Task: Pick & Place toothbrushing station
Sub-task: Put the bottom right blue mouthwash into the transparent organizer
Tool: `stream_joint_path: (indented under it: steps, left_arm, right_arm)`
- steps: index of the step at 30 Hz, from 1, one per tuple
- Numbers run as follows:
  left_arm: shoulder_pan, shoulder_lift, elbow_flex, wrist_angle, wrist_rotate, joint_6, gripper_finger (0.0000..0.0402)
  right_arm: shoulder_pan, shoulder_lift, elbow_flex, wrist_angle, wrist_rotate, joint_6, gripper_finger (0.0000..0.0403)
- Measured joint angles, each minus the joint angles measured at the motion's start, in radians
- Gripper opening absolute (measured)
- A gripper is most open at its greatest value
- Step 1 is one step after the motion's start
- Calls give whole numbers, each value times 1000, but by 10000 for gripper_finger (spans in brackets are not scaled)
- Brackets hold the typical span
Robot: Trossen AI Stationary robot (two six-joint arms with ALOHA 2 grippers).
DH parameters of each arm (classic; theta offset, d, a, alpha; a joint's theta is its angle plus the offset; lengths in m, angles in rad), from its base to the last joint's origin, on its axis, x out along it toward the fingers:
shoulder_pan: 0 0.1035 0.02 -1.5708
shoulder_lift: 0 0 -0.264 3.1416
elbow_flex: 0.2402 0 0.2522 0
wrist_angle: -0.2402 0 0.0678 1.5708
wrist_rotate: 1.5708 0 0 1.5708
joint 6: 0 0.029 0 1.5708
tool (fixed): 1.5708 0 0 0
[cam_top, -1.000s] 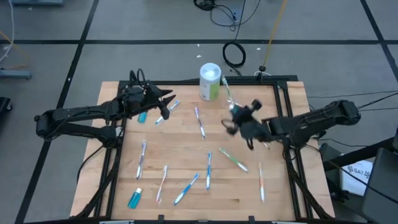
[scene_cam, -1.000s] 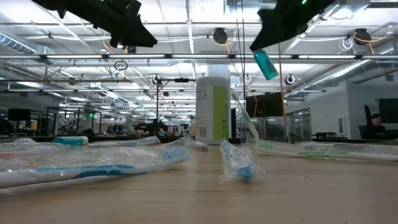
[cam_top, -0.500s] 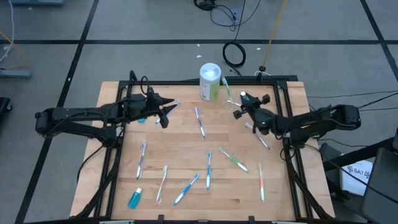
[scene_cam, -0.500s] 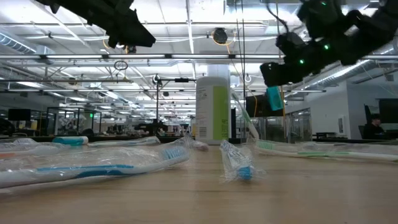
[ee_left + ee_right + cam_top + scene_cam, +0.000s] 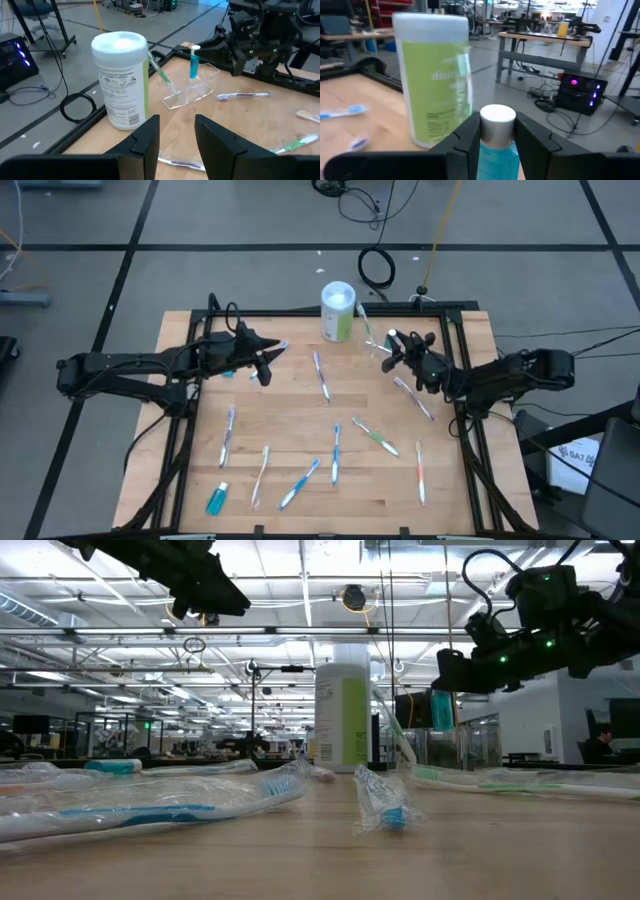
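Note:
My right gripper (image 5: 392, 348) is shut on a teal tube (image 5: 193, 64) with a white cap, at the table's far right. The tube stands upright over a small clear cup (image 5: 194, 89); whether its lower end touches the cup I cannot tell. A green toothbrush (image 5: 159, 69) leans out of the cup by its head end. More toothbrushes (image 5: 322, 375) (image 5: 335, 452) lie flat on the wood. My left gripper (image 5: 176, 132) hovers open above the far left of the table, holding nothing. My right gripper pinches the tube between its two fingers just below the white cap (image 5: 497, 119), on the teal body's upper end (image 5: 496, 150). The fingers come level from the table's right side. The tube hangs upright, cap up, its body (image 5: 443, 708) below the fingers and clear of the table.
A tall white-and-green wipes canister (image 5: 338, 310) stands at the far edge beside the cup. Two other teal tubes lie on the table, one under my left arm (image 5: 228, 368) and one at the near left (image 5: 217, 498). A black frame (image 5: 460, 380) borders the table.
My right gripper has come down and gone toward the table's far edge, to the clear cup, and has turned level. The tube it carries has swung from tilted to upright and stays in the hold.

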Motion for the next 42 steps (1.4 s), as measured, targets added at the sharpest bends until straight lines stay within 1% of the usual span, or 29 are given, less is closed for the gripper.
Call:
stream_joint_path:
  steps: [4, 8, 16, 21, 24, 31, 37, 42]
  left_arm:
    - [0, 0, 0, 0, 0, 0, 129]
    - [0, 0, 0, 0, 0, 5, 129]
    - [0, 0, 0, 0, 0, 9, 129]
    - [0, 0, 0, 0, 0, 9, 129]
    - [0, 0, 0, 1, 0, 11, 129]
    - [0, 0, 0, 1, 0, 25, 129]
    - [0, 0, 0, 1, 0, 25, 129]
    - [0, 0, 0, 0, 0, 26, 129]
  right_arm:
    - [-4, 49, 0, 21, -1, 9, 93]
    - [-10, 96, 0, 47, -3, 58, 93]
    - [-11, 207, 8, 41, -1, 97, 93]
    - [-11, 239, 27, 41, -3, 103, 96]
    - [-11, 239, 27, 34, -3, 103, 105]
    - [-12, 239, 27, 23, -3, 127, 142]
    - [-12, 239, 27, 19, -3, 127, 160]
    - [-12, 228, 27, 69, -3, 62, 177]
